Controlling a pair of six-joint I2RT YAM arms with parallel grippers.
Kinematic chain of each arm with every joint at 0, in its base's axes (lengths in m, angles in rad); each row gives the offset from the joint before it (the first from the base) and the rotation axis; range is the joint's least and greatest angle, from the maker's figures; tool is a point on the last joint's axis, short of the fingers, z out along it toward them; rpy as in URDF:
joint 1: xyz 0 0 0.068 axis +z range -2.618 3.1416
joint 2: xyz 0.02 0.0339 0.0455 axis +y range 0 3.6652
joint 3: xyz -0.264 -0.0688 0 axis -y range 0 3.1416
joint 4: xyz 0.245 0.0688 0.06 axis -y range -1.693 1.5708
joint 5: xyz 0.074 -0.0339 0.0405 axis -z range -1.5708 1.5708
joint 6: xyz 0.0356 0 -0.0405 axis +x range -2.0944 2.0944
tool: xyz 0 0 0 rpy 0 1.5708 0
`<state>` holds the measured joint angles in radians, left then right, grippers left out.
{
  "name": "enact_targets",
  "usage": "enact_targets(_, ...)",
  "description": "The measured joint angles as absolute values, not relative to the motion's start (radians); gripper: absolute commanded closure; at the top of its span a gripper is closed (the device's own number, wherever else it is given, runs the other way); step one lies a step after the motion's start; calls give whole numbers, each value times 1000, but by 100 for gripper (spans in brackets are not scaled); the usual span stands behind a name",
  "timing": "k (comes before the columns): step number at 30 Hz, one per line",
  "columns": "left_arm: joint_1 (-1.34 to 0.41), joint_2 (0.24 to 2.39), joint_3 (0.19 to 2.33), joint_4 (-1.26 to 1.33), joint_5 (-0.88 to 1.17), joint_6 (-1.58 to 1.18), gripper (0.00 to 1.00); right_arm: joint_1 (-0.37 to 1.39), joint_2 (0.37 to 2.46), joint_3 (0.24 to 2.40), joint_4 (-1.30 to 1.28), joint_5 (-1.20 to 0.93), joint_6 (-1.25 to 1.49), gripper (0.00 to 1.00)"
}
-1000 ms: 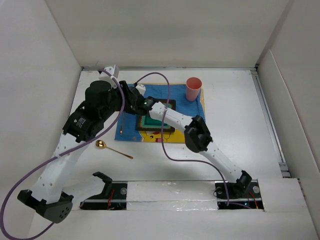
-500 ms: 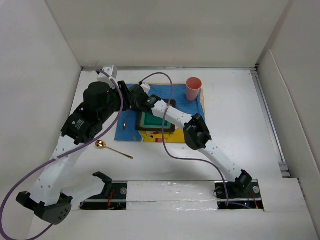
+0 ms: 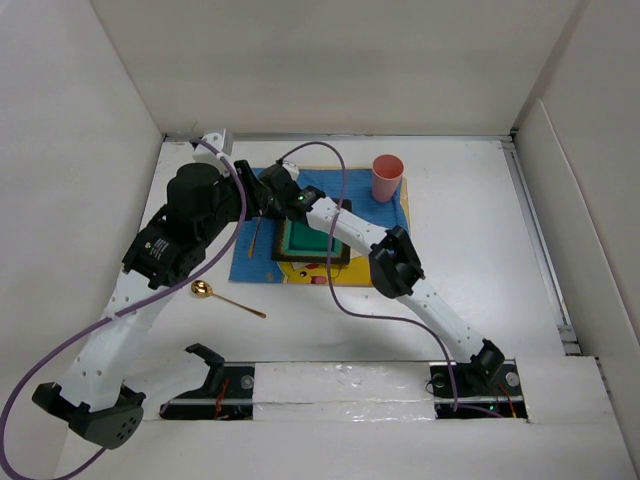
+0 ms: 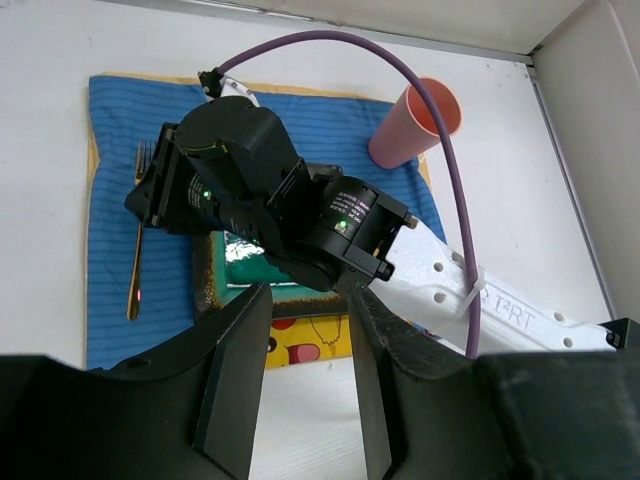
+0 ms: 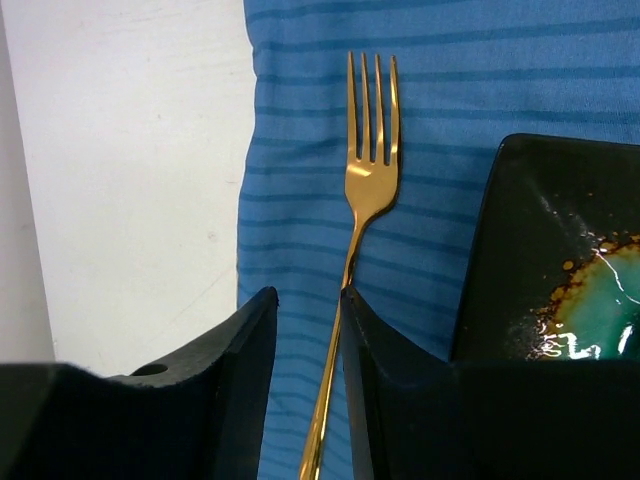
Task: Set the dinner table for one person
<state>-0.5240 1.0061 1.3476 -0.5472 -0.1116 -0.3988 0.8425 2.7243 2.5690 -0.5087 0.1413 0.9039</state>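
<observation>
Right wrist view: the gold fork lies flat on the blue striped cloth mat, just left of the black plate with the green centre, apart from its rim.
Right gripper: jaws a little apart. The fork handle runs down through the gap, close against one finger, but it is not pinched. Nothing is clamped.
Why so placed: the fork is on the plate's left with its tines toward the far edge, the usual spot in a setting for one. The fork step looks done, and the gripper sits low over the handle.
Left gripper: fingers spread and empty, held high over the mat and looking down on the right arm's wrist. It reads as parked clear of the work.
Dinner table: the white surface under everything. The mat lies on its far left part, and the setting is gathered there.
Pink cup: upright at the mat's far right corner, well apart from the fork.
Gold spoon: off the mat, on the bare table nearer the arm bases, bowl to the left. It is probably the piece left to bring in.
In the way: the right arm stretches across the plate to reach the mat's left side and covers much of it from above. The purple cable arcs over the cup side. The raised left arm hangs over the mat's left edge, between the spoon and the setting. Either arm has to mind the other and lift clear of fork and plate.
</observation>
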Motion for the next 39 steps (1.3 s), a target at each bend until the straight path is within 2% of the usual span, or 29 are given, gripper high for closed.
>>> enact_targets(4,-524,1008,1348,-542,-118,-398,66,842,2723,2568,-507,128,867,62)
enact_targets(5,-524,1010,1348,-541,-123,-397,66,842,2719,2563,-502,123,852,65)
enact_targets(6,-524,1013,1349,-541,-128,-395,68,843,2713,2553,-493,115,825,78)
enact_targets(7,-524,1016,1351,-541,-133,-393,68,843,2692,2525,-493,113,820,78)
enact_targets(8,-524,1023,1361,-550,-142,-389,75,845,2656,2476,-475,113,793,95)
enact_targets(9,-524,1033,1378,-553,-149,-385,81,847,2611,2420,-470,112,758,100)
enact_targets(10,-524,1044,1402,-554,-160,-379,88,852,2558,2359,-464,110,733,100)
enact_targets(11,-524,1051,1424,-555,-167,-376,100,859,2495,2284,-439,104,704,100)
enact_targets(16,-524,1060,1557,-560,-193,-368,100,950,2201,1980,-329,56,562,100)
enact_targets(20,-524,1038,1612,-567,-199,-384,73,1091,2161,1927,-281,25,463,62)
enact_targets(23,-524,1018,1631,-597,-217,-402,64,1187,2212,1929,-284,27,396,51)
enact_targets(27,-524,996,1639,-651,-252,-418,60,1251,2311,1958,-322,28,323,49)
enact_targets(39,-524,1005,1671,-733,-300,-454,59,1237,2482,2114,-375,147,216,49)
